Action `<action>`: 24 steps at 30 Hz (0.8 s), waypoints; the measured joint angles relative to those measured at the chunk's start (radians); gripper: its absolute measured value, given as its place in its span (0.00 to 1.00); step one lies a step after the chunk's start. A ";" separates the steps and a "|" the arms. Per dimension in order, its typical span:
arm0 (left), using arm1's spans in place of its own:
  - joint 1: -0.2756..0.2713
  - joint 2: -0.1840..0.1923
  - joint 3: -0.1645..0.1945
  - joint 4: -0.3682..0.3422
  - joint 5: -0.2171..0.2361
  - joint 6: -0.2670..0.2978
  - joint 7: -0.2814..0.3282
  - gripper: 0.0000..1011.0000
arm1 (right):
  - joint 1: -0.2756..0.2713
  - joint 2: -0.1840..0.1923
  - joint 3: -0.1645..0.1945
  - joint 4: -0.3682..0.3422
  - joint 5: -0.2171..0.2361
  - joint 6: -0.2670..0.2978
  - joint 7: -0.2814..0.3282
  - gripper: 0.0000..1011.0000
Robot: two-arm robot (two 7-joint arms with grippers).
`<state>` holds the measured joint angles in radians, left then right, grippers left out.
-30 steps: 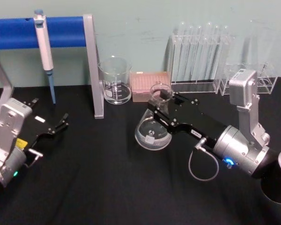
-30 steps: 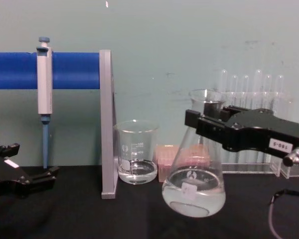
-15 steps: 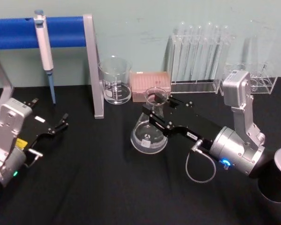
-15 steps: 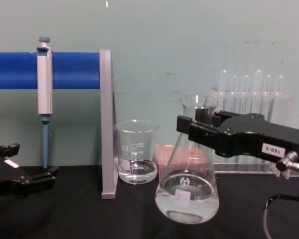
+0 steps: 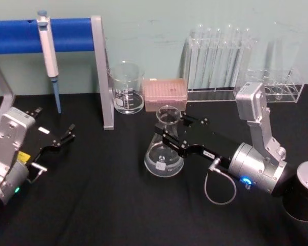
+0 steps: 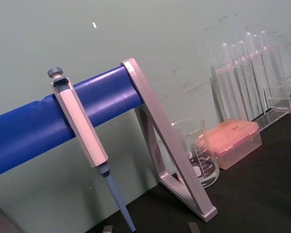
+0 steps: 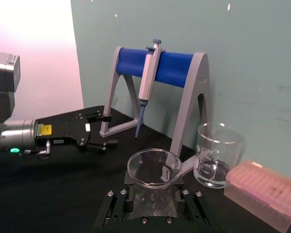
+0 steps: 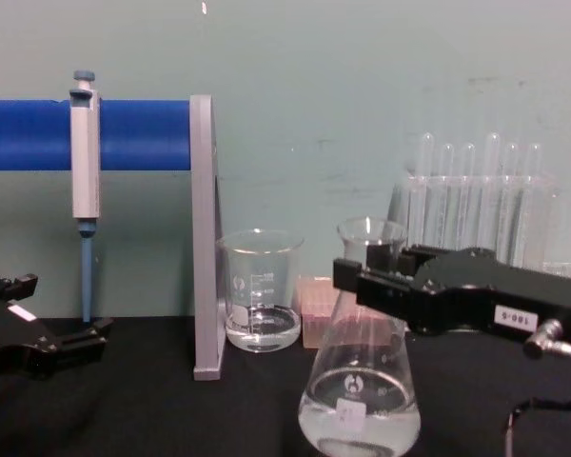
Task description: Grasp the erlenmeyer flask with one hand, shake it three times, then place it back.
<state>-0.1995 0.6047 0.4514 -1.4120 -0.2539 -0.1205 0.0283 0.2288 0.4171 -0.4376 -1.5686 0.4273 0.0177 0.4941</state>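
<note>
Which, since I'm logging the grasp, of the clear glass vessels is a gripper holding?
The erlenmeyer flask, the conical one: the right gripper is closed on its narrow neck. The straight-walled beaker and test tubes stand apart.

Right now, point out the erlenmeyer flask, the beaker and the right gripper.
erlenmeyer flask (image 8: 359, 395): chest view, lower body wall.
beaker (image 5: 126, 97): head view, front wall.
right gripper (image 5: 174, 129): head view, midway between fingertips at the flask neck.
</note>
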 joint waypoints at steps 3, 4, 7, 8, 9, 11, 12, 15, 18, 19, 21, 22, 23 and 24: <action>0.000 0.000 0.000 0.000 0.000 0.000 0.000 0.99 | 0.008 0.003 -0.008 0.018 0.004 0.003 0.009 0.44; 0.000 0.000 0.000 0.000 0.000 0.000 0.000 0.99 | 0.008 0.003 -0.008 0.018 0.004 0.003 0.009 0.44; 0.000 0.000 0.000 0.000 0.000 0.000 0.000 0.99 | 0.014 0.005 -0.016 0.033 0.008 0.003 0.016 0.44; 0.000 0.000 0.000 0.000 0.000 0.000 0.000 0.99 | 0.016 0.005 -0.017 0.036 0.008 0.003 0.018 0.44; 0.000 0.000 0.000 0.000 0.000 0.000 0.000 0.99 | 0.019 0.005 -0.020 0.044 0.010 0.002 0.022 0.44; 0.000 0.000 0.000 0.000 0.000 0.000 0.000 0.99 | 0.022 0.005 -0.025 0.054 0.012 0.000 0.028 0.44; 0.000 0.000 0.000 0.000 0.000 0.000 0.000 0.99 | 0.024 0.005 -0.026 0.057 0.013 -0.001 0.030 0.44; 0.000 0.000 0.000 0.000 0.000 0.000 0.000 0.99 | 0.028 0.004 -0.031 0.066 0.014 -0.002 0.034 0.44; 0.000 0.000 0.000 0.000 0.000 0.000 0.000 0.99 | 0.032 0.005 -0.036 0.076 0.016 -0.002 0.039 0.44; 0.000 0.000 0.000 0.000 0.000 0.000 0.000 0.99 | 0.034 0.006 -0.038 0.080 0.018 -0.002 0.041 0.44; 0.000 0.000 0.000 0.000 0.000 0.000 0.000 0.99 | 0.036 0.007 -0.040 0.084 0.019 -0.001 0.043 0.44; 0.000 0.000 0.000 0.000 0.000 0.000 0.000 0.99 | 0.037 0.007 -0.041 0.086 0.020 0.000 0.044 0.44; 0.000 0.000 0.000 0.000 0.000 0.000 0.000 0.99 | 0.039 0.008 -0.043 0.090 0.022 0.002 0.046 0.44; 0.000 0.000 0.000 0.000 0.000 0.000 0.000 0.99 | 0.039 0.008 -0.044 0.091 0.023 0.003 0.047 0.44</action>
<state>-0.1995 0.6047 0.4514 -1.4120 -0.2539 -0.1205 0.0283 0.2682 0.4251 -0.4821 -1.4772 0.4501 0.0207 0.5411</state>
